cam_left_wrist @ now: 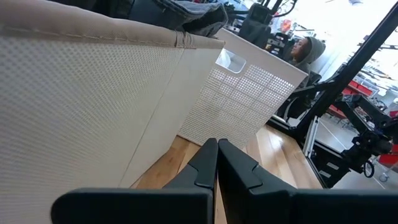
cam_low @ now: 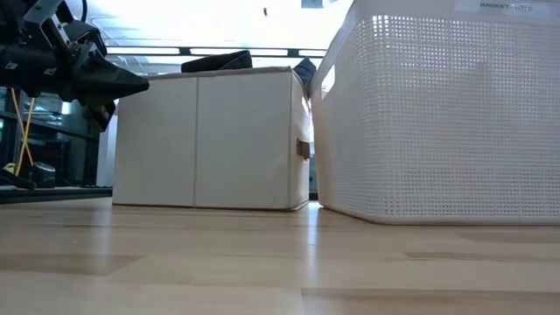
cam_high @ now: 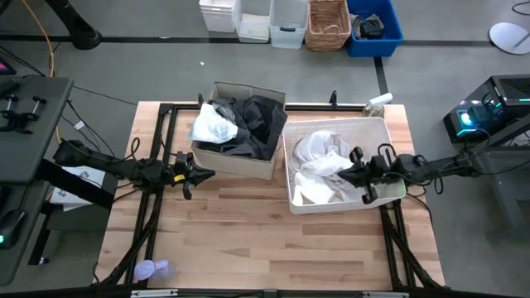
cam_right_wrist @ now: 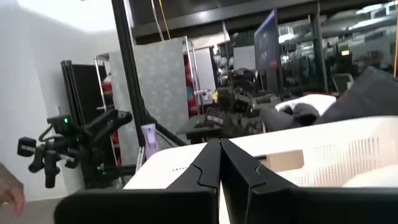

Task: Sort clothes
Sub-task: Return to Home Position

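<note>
- Hovering beside the fabric box (cam_high: 236, 164), the left pincer (cam_high: 204, 173) was closed and empty.
- Right pincer (cam_high: 342, 174), closed and empty, hung over the white basket (cam_high: 331, 207).

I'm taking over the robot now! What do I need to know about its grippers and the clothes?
Left gripper: shut, empty, beside the beige organizer.
Right gripper: shut, empty, over the white bin.
Dark clothes and a white piece sit in the organizer; white clothes lie in the bin.
Sorting looks done: no clothes on the table.
Left: bring both arms home.
</note>
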Robot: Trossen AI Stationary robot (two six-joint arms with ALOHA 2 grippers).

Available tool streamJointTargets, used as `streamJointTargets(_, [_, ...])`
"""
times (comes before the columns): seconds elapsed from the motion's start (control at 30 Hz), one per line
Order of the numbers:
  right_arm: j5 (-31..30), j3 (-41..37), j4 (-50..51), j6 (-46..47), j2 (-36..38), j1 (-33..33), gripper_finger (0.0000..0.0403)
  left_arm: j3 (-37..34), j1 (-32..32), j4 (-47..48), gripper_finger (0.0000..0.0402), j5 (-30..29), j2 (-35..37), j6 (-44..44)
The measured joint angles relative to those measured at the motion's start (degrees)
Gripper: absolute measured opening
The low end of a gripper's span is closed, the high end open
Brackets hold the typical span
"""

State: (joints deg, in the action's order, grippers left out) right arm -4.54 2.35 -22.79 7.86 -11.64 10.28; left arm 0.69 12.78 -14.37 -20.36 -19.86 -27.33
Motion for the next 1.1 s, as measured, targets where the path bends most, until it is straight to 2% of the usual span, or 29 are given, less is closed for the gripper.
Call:
streamJointTargets(0.13, [0.02, 0.07, 2.18, 1.14, 0.07, -0.02, 0.0, 0.0, 0.0, 0.0, 0.0, 0.0, 0.0, 0.0])
streamJointTargets(0.43, [0.1, -0.04, 0.09, 11.4, 0.0, -0.02, 0.0, 0.0, 0.0, -0.02, 0.0, 0.02, 0.0, -0.02])
streamJointTargets(1.1, [0.15, -0.07, -0.13, 11.61, 0.0, -0.02, 0.0, 0.0, 0.01, -0.01, 0.0, 0.02, 0.0, -0.02])
